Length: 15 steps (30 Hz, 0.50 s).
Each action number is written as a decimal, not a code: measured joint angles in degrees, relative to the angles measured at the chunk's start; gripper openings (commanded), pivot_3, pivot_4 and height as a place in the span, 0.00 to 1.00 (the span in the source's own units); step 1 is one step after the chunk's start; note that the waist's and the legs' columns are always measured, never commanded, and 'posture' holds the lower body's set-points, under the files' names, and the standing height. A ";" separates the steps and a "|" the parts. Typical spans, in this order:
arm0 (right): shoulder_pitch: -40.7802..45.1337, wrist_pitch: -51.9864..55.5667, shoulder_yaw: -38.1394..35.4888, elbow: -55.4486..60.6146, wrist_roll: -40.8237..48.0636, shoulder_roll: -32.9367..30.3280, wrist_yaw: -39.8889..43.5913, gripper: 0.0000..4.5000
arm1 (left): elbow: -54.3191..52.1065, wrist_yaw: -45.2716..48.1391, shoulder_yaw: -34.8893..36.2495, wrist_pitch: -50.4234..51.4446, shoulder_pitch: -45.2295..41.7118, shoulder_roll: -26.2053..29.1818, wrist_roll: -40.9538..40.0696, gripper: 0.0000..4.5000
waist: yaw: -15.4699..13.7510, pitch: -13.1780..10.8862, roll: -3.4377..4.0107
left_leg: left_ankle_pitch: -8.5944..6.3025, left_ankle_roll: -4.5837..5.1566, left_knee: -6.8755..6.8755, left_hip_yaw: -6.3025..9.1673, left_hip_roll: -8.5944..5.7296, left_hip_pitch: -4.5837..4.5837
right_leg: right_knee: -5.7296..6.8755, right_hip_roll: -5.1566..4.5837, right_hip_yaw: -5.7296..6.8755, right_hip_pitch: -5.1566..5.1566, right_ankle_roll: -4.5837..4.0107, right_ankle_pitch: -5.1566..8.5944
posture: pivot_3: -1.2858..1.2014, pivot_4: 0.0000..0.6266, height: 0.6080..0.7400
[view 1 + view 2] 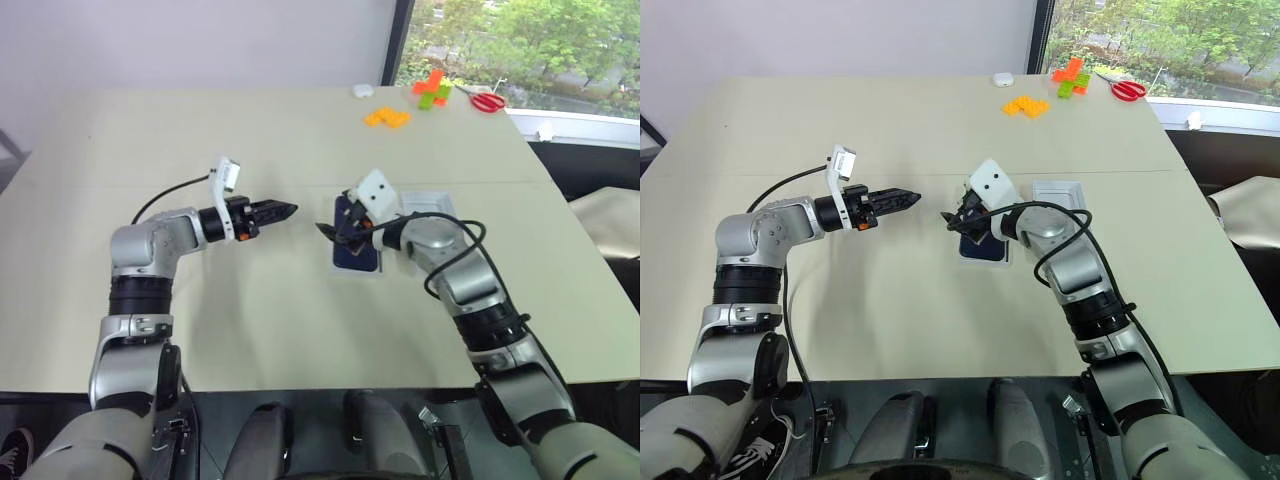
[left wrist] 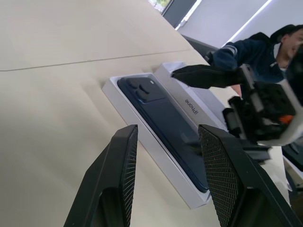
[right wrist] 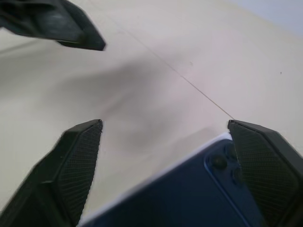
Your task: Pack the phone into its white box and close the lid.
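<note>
The dark navy phone (image 2: 163, 125) lies back up in the white box (image 2: 142, 142), its camera cluster at the end away from me. The box (image 1: 356, 262) rests mid-table. The lid (image 1: 428, 202) lies flat beside it on the right, partly behind my right arm. My right gripper (image 1: 336, 234) hovers open over the box's left edge, the phone's camera corner (image 3: 218, 165) showing between its fingers. My left gripper (image 1: 284, 211) points at the box from the left, a short way off. Its fingers (image 2: 118, 165) are apart, with nothing between them.
On the beige table (image 1: 250, 130), orange blocks (image 1: 387, 117), a green and orange toy (image 1: 432, 88), red scissors (image 1: 487, 100) and a small white object (image 1: 362, 90) sit at the far right corner. A person (image 2: 255, 52) in a dark jacket sits beyond the table.
</note>
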State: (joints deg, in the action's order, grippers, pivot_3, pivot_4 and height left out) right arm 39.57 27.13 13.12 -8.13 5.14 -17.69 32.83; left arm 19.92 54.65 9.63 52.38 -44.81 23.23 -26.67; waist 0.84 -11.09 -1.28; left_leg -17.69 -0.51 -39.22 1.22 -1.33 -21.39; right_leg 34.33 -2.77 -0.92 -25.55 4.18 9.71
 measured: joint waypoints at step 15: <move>1.94 -2.15 0.76 -8.69 -5.67 0.84 -1.11 0.01 | -2.75 -2.31 -1.36 0.74 1.53 0.43 -1.55 0.47 | 0.24 0.00 0.01 | 0.00 0.00 0.04 0.01 0.00 0.00 | 0.00 0.00 0.01 -0.02 0.00 0.00 | 0.52 0.24 1.00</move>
State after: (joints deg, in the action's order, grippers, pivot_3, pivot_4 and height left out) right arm 41.51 24.98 13.88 -16.82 -0.53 -16.85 31.72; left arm 17.16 52.33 8.27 53.12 -43.28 23.66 -28.22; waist 1.08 -11.09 -1.27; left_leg -17.70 -0.51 -39.18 1.23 -1.32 -21.39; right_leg 34.32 -2.77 -0.91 -25.57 4.18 9.71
